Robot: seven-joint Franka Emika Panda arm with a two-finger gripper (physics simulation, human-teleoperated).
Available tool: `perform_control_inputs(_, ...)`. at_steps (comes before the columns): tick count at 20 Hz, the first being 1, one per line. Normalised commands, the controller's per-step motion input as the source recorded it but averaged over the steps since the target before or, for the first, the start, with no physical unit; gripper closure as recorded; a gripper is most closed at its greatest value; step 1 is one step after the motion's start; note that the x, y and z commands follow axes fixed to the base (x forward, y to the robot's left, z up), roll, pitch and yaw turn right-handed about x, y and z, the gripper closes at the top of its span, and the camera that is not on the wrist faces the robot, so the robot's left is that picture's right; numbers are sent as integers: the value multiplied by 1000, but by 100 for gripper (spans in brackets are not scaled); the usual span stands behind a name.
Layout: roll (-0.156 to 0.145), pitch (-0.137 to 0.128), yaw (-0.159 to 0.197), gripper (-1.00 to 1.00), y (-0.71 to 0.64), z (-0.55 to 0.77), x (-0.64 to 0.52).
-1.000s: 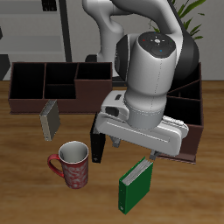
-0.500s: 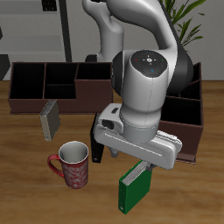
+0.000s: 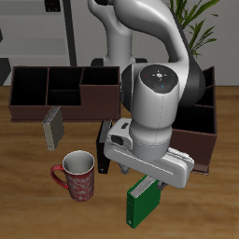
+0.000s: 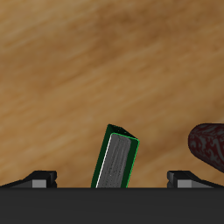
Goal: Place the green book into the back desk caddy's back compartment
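The green book [image 3: 141, 203] stands tilted on the table near the front edge, white page edges showing. In the wrist view the green book [image 4: 116, 157] sits between my two fingers. My gripper [image 3: 148, 184] hangs right above the book's top, open, with its fingers [image 4: 39, 178] wide on either side and not touching it. The back desk caddy [image 3: 56, 109] is the long dark-brown box at the table's back. Its narrow middle section, the back compartment [image 3: 65, 93], is black inside and empty.
A red mug [image 3: 77, 175] stands beside the book and also shows in the wrist view [image 4: 210, 144]. A black book [image 3: 105, 149] stands behind my hand. A grey book [image 3: 53, 127] leans before the back caddy. A second brown caddy [image 3: 203, 140] sits behind my arm.
My hand has come down and toward the table's front edge, closing on the green book's top. The book and other things have not moved.
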Motion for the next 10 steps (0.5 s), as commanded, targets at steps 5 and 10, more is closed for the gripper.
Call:
perform_control_inputs(5,-25,-15,-23,-100,-103,-257,-39)
perform_control_inputs(10,-8,13,-49,-100,-87,-165,-2)
